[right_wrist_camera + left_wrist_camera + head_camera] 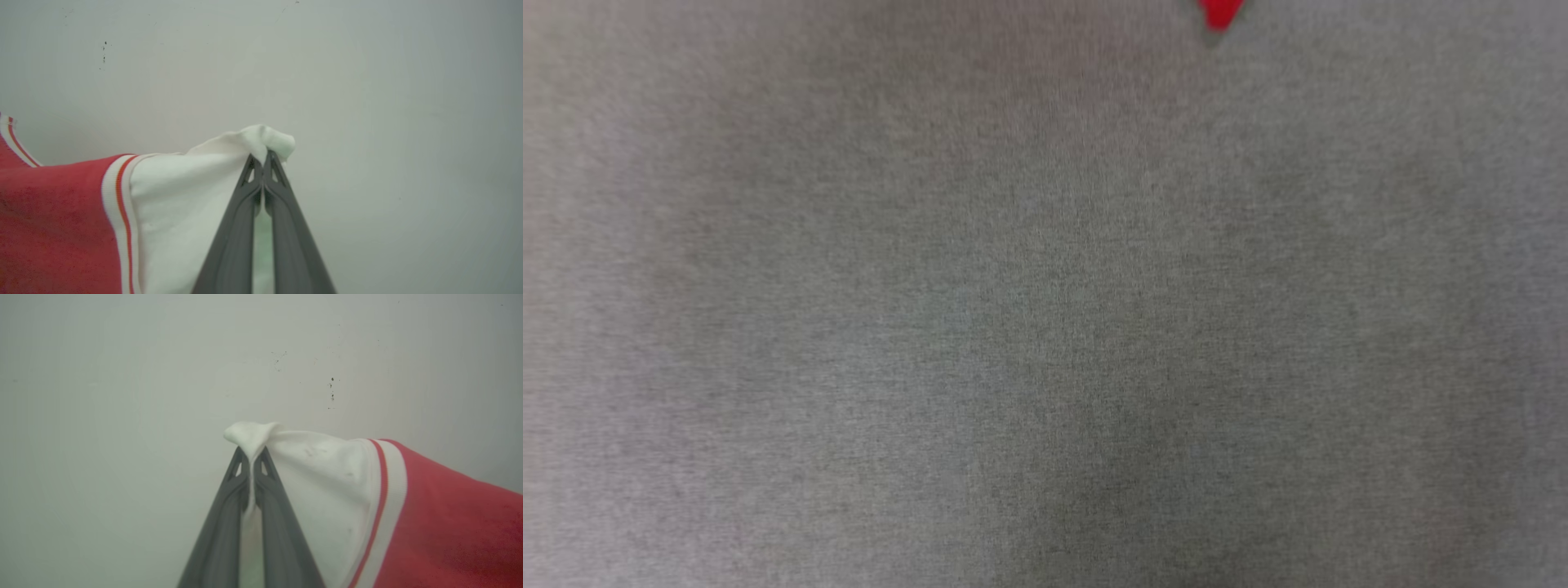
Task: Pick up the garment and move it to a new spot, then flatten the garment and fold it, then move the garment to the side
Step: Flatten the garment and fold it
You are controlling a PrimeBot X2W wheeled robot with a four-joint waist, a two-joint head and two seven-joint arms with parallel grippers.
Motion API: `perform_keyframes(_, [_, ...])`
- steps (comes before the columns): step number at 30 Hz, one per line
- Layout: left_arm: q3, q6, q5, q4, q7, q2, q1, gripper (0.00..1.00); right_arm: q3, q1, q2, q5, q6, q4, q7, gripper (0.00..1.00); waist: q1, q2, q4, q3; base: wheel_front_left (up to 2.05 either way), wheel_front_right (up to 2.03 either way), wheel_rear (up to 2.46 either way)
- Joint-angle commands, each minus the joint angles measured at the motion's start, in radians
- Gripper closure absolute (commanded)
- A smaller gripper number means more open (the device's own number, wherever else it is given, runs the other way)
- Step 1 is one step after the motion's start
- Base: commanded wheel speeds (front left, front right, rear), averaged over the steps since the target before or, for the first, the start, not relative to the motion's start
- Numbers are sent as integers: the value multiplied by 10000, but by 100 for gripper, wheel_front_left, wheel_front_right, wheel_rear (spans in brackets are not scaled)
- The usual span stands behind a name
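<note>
Between our grippers the garment (449, 522) is stretched: left gripper (252, 454) pinches one white sleeve (327, 477), right gripper (262, 158) the other sleeve (184, 196). We should lower both evenly, holding tension, so it lands flat on the grey surface (1045, 327).

- The head camera looks down, close and blurred, onto grey cloth (1045, 327).
- Each wrist camera looks along its fingers (220, 539) toward a pale surface (122, 375).
- Both wrist views share the garment (449, 522) and dark specks (331, 388).
</note>
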Motion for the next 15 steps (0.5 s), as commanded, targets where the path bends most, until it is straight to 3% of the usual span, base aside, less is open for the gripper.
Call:
perform_keyframes(1, [-39,-78,33,193,-94,-88,-153,100,114,-292,6,47,-7,286,-135,100,-2,0,-44,502,0,0,0])
perform_keyframes(15, [-133,-864,-442,1808,-588,-782,-199,100,1494,-1221,451,834,-7,2201,-1012,100,-2,0,166,1790,0,0,0])
